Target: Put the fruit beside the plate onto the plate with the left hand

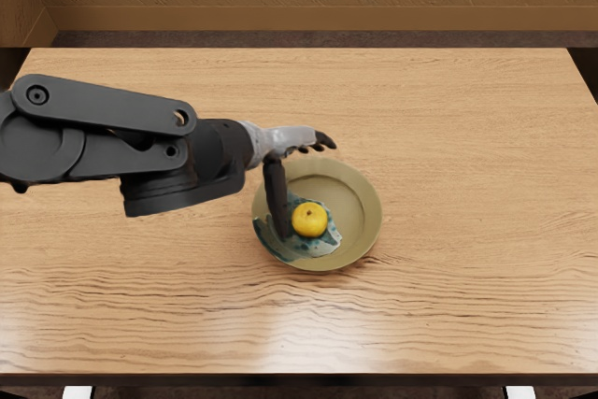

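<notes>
- Yellow fruit [309, 220] lay on the plate [360, 195], slightly toward 8 o'clock of centre.
- Left robot hand [280, 151], at the plate's 10 o'clock rim, was spread and held nothing.
- Fruit judged light, firm, smooth and apt to roll; best gripped across its widest girth.

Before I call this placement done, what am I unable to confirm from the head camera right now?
Head view only:
Whether the left robot hand touches the round yellow fruit with its downward dark finger: gap too small to judge.
Left rim of the shallow olive-gold plate: partly hidden behind that finger.
Right arm: out of frame.
Left arm's shoulder: cut off by the left edge.
</notes>
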{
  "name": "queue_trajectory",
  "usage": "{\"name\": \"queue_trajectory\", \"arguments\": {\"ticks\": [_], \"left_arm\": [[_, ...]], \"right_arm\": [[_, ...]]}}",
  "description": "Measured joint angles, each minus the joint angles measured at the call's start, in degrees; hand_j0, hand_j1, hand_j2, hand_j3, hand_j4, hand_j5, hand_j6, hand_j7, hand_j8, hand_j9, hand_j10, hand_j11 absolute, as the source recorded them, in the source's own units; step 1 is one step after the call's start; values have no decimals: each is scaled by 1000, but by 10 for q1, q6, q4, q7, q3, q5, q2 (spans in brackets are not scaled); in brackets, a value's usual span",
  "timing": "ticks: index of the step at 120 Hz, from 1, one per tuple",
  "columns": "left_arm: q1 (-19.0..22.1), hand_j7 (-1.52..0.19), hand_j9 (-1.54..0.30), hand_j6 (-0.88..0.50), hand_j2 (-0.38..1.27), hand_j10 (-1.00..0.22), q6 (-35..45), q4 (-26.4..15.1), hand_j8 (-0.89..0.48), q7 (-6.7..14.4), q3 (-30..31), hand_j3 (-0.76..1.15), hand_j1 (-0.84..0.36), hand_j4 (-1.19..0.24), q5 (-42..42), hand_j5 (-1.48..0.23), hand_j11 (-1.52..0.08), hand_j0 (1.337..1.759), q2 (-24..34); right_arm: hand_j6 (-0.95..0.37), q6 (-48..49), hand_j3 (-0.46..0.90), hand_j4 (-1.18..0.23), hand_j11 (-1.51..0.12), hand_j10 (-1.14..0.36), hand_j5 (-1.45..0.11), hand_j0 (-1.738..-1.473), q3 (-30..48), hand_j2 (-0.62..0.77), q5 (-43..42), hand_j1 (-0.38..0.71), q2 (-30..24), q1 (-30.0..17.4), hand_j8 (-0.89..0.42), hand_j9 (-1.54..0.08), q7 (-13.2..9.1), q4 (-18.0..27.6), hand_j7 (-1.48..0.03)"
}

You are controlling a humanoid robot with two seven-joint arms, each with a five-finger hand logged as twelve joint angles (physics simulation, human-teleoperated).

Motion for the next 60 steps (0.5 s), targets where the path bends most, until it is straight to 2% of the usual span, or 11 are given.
{"name": "queue_trajectory", "arguments": {"ticks": [27, 60], "left_arm": [[10, -39, -39, -29, 9, -31, -82, -1, -29, -17, -46, 0, 316, -31, -55, -40, -39, 1658, 51], [33, -10, -10, -8, 3, -8, -184, -2, -8, -21, -111, 0, 341, -8, -126, -10, -10, 1658, 132]], "right_arm": [[-24, 0, 0, -24, -31, -24, -31, -1658, 0, -5, 0, -320, 0, 0, -24, -31, 0, 0, -31], [-24, 0, 0, -24, -31, -24, -31, -1658, 0, -5, 0, -320, 0, 0, -24, -31, 0, 0, -31]]}}
